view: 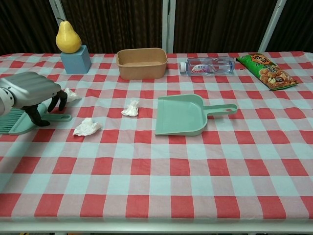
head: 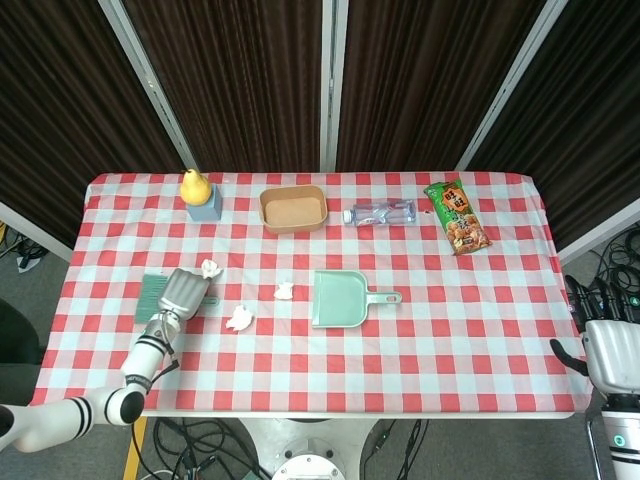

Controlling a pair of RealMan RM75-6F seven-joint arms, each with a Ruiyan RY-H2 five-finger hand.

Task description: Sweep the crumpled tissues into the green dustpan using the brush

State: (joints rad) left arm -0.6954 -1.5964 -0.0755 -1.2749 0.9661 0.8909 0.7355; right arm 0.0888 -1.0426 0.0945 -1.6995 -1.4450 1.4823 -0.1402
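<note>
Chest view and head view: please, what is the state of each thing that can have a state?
Left hand: fingers curled over the brush, grip not clear.
Right hand: off the table, open.
Brush: flat.
Dustpan: flat, empty.
Tissues: crumpled, outside dustpan.
Bottle: on its side.

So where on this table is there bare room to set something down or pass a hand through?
The whole near strip of cloth below the dustpan and the tissues is bare. So is the right side, between the dustpan handle, the snack bag and the table edge. It is crowded at the left: the left hand over the brush, with tissues close by.
</note>
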